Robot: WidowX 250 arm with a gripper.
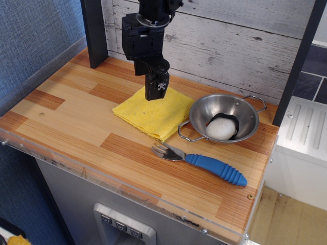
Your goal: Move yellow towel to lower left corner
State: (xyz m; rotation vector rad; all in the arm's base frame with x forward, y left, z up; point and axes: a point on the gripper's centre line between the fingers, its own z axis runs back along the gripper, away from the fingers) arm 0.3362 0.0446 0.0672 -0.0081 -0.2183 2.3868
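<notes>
Tabletop (pixel 76 122) holds yellow towel (pixel 153 112) directly beneath the hand (pixel 156 93).

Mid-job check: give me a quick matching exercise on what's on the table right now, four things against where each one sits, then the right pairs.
Things:
1. yellow towel
2. steel bowl
3. blue-handled fork
4. white and black ball

Places:
A. inside the bowl
B. right of the towel, near the back wall
C. directly under the gripper, mid-table
D. nearest the front edge, in front of the bowl

Pairs: 1-C, 2-B, 3-D, 4-A
</notes>
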